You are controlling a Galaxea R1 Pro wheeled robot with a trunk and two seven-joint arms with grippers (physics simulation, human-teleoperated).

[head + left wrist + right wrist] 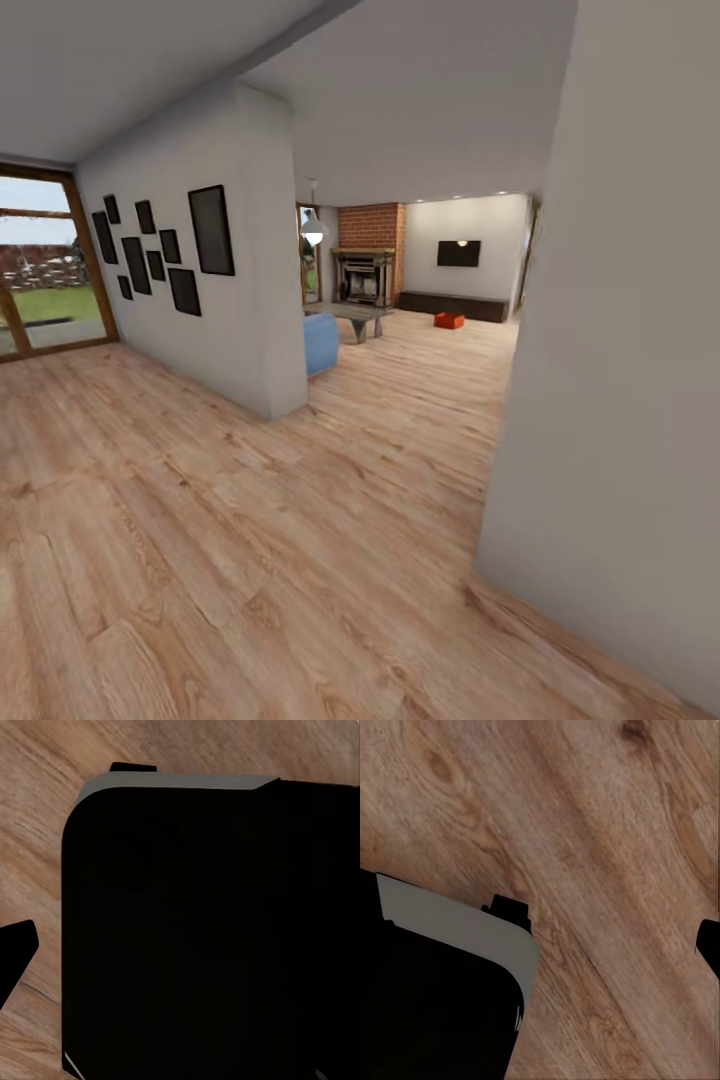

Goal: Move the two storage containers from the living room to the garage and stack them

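Orange-red container (449, 320) sits far off by console (453, 305) (grippers' state unclear).

The wood-plank floor (250, 560) was light brown with darker grain. Walls (620, 350) were pale grey. The storage container (449, 320) was orange-red, the fireplace (370, 228) red brick, the TV (458, 253) black.

Light wood-plank floor (250, 540) ran past a white partition wall (255, 330) bearing black frames (211, 230); beyond it stood a brick fireplace (370, 255).
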